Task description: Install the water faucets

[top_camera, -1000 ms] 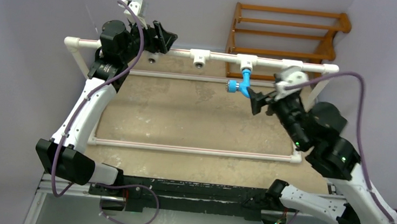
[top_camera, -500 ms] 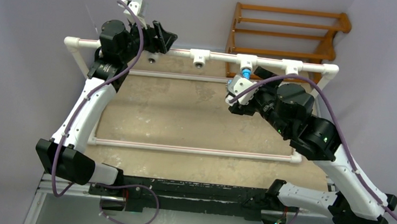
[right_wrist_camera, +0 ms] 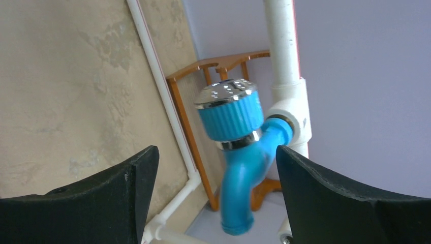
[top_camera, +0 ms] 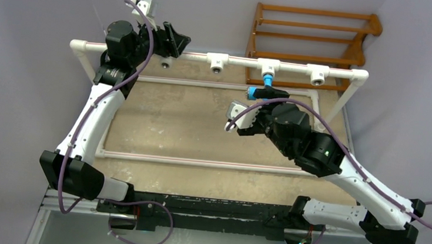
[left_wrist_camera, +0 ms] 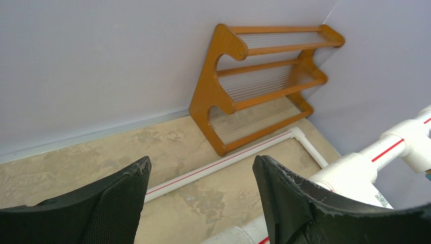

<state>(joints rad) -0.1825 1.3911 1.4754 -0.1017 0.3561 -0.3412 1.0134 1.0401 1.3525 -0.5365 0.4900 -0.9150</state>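
Observation:
A bright blue faucet hangs from the third white tee of the raised back pipe, its ribbed knob pointing left. In the right wrist view the faucet sits between my right gripper's open jaws, with a gap on both sides and its spout end towards the camera. My right gripper is right at the faucet in the top view. My left gripper is open and empty at the pipe's left part, beside the first tee. It also shows in the left wrist view.
Two more tees with bare sockets sit on the pipe. A white pipe frame borders the beige floor panel. A wooden rack stands against the back wall, also in the left wrist view.
My right arm has swung left and turned its wrist, bringing the open jaws from the faucet's right side to around the faucet. My left gripper has shifted slightly.

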